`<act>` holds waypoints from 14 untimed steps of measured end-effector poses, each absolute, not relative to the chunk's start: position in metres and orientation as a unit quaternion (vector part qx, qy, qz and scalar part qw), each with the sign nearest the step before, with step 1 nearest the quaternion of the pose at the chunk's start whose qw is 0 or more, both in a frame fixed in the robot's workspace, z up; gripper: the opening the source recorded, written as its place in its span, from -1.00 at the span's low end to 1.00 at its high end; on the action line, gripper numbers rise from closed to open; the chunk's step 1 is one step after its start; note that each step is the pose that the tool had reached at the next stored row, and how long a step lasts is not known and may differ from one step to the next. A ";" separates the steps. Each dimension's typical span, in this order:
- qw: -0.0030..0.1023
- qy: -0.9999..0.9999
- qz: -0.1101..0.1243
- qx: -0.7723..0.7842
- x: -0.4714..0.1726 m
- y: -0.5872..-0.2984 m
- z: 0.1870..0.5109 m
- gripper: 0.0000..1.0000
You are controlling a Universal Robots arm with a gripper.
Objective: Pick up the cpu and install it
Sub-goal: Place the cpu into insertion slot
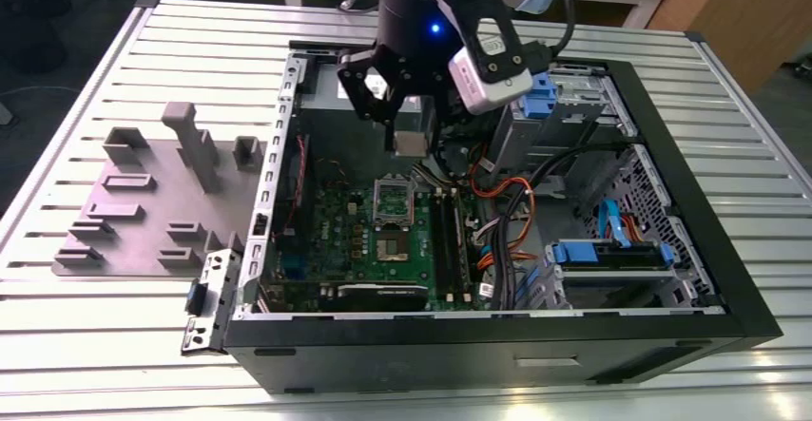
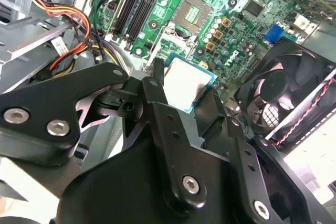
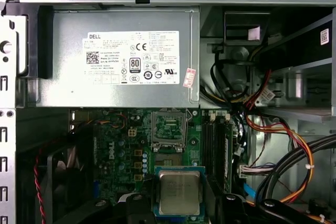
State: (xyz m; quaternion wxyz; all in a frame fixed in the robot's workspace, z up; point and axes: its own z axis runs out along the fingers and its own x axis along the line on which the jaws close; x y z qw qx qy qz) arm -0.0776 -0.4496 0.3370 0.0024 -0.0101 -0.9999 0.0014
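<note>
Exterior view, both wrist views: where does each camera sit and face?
Exterior view: off the arm, high, looking down into the computer case; arm and gripper show.
First wrist view: on the arm, facing power supply and motherboard; gripper flanks the cpu.
Second wrist view: on the arm, looking past gripper links at the socket.
Shared: all three show the held cpu.

A ribbed silver table (image 1: pixel 114 345) carries an open black computer case (image 1: pixel 508 369) lying on its side and, just beside it on the exterior view's left, a grey holder plate (image 1: pixel 127 221).
</note>
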 end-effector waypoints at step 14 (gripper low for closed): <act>0.002 -1.000 0.001 -0.010 -0.078 -0.450 0.333 -0.06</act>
